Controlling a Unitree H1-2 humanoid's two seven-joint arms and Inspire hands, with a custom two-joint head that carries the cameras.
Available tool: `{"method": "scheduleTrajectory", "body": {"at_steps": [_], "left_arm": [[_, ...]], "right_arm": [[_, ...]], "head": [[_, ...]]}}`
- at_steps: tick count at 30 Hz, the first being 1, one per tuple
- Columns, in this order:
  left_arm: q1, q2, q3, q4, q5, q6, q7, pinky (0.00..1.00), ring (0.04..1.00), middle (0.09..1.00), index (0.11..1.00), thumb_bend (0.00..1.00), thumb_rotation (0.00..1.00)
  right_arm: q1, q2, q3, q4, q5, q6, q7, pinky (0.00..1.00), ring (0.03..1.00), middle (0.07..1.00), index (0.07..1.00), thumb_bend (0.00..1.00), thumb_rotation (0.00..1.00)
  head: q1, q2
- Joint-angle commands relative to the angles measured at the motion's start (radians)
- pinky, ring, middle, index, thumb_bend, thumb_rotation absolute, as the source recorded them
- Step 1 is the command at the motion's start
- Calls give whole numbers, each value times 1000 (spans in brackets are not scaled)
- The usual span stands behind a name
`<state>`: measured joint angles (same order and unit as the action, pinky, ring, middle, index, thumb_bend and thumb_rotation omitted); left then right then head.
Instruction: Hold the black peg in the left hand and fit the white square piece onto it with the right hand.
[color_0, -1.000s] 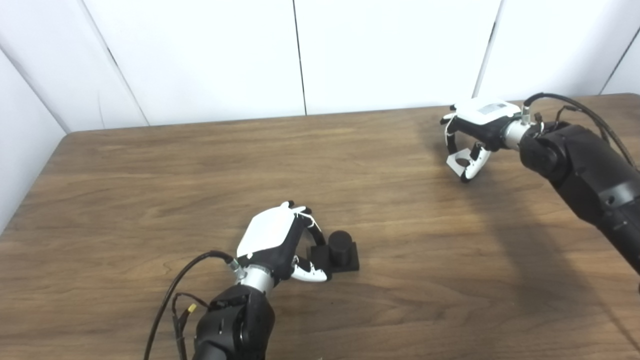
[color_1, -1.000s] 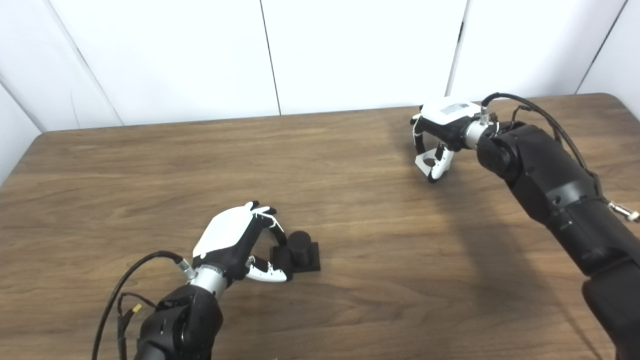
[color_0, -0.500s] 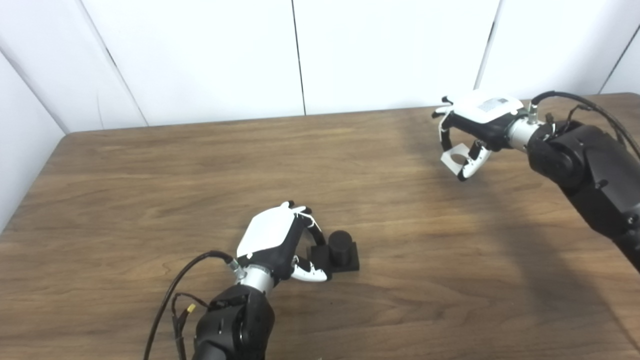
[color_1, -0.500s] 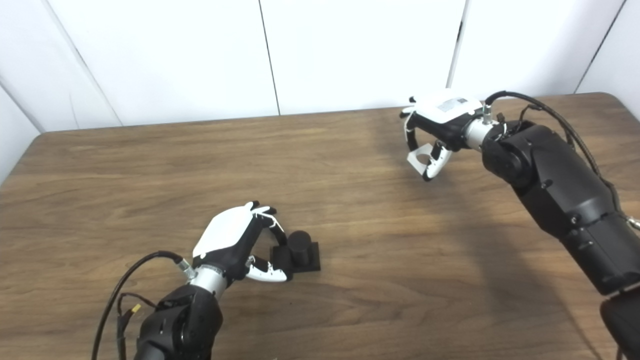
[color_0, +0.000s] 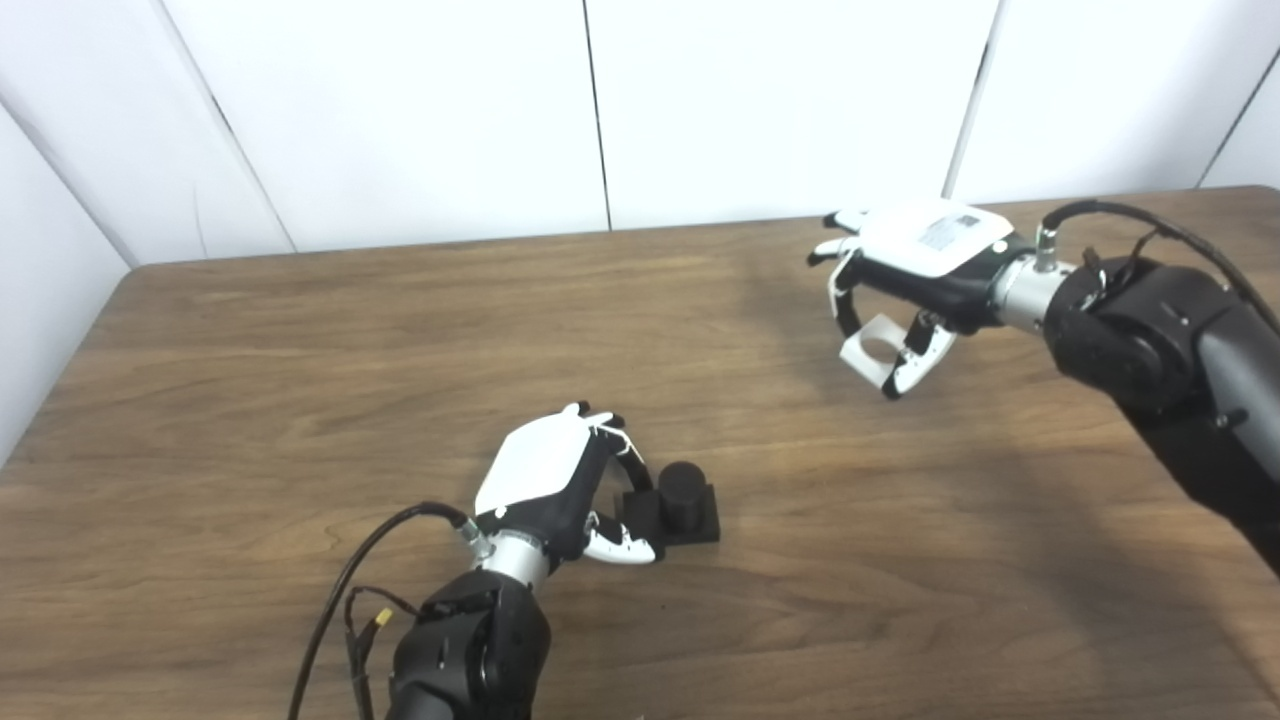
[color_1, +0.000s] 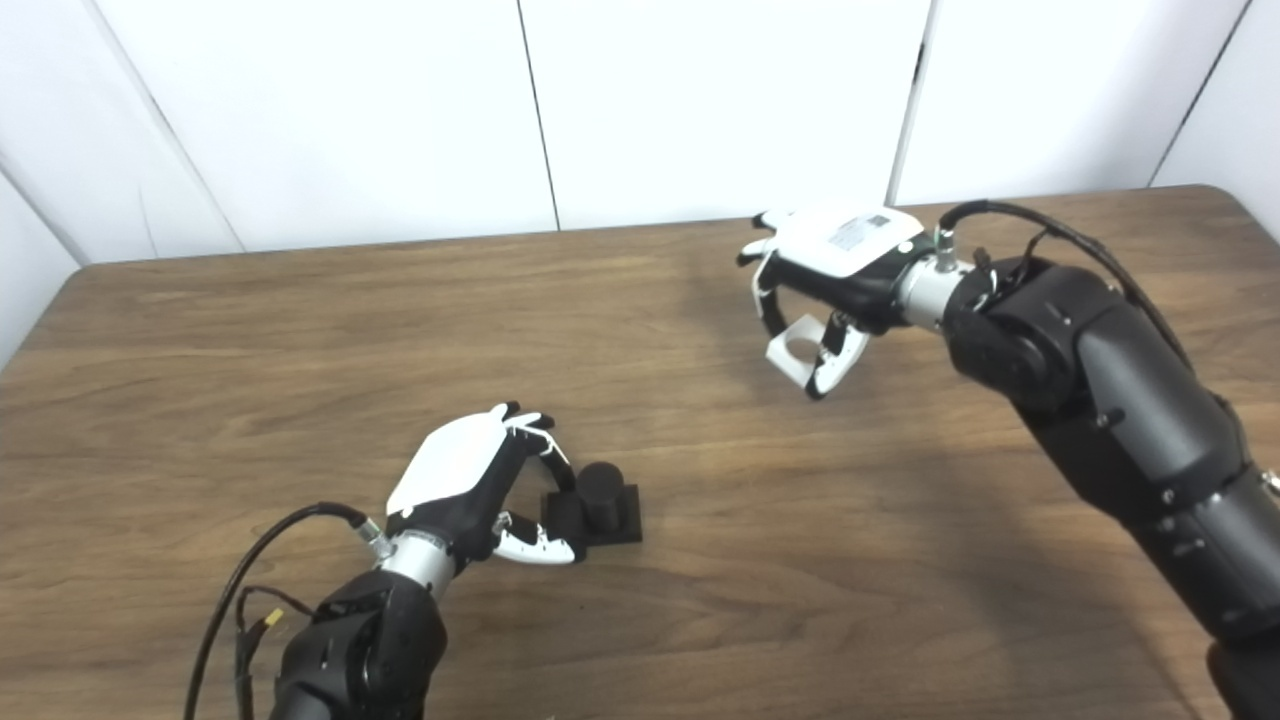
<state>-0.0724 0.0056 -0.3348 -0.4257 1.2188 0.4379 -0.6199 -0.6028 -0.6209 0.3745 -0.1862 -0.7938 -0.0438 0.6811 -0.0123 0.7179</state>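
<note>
Since a second ago, only the right arm has moved: it has carried its load leftward and a little nearer, away from the far right corner of the table, while everything on the left side is just where it was.

Nearest, the left hand sits low on the wood, its fingers curled onto the near-left edge of the black peg's square base. The black peg stands upright on that base, just to the right of the hand's fingertips, with its round top free and nothing over it. The base looks to be resting on the table rather than lifted.

Farther off and well to the right, the right hand hangs above the surface, palm down, with the white square piece pinched beneath it between thumb and fingers. The piece tilts, and its round hole shows.

Peg and piece are well apart, so the fitting has not begun; this reads as the carry toward the peg. My guess is that the piece must be levelled and its hole centred over the peg top before it goes down.
</note>
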Motion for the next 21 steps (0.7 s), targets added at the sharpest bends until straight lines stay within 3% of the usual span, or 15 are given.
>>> {"method": "scheduleTrajectory", "body": {"at_steps": [1, 14, 21], "left_arm": [[-11, -3, -12, 0, 2, -15, 7, 1000, 1000, 909, 489, 524, 59], [-21, -1, -20, 17, -1, -18, 17, 1000, 1000, 910, 488, 524, 58], [-25, 0, -23, 17, 4, -18, 15, 1000, 1000, 906, 488, 524, 58]], "right_arm": [[-37, 8, -23, -64, 10, 29, 21, 969, 1000, 911, 491, 525, 144], [-52, 82, 3, -223, 36, 67, 204, 966, 1000, 909, 491, 523, 147], [-75, 117, 24, -249, 36, 57, 253, 970, 1000, 917, 491, 525, 137]], "head": [[-1, 1], [4, 2], [4, 1]]}}
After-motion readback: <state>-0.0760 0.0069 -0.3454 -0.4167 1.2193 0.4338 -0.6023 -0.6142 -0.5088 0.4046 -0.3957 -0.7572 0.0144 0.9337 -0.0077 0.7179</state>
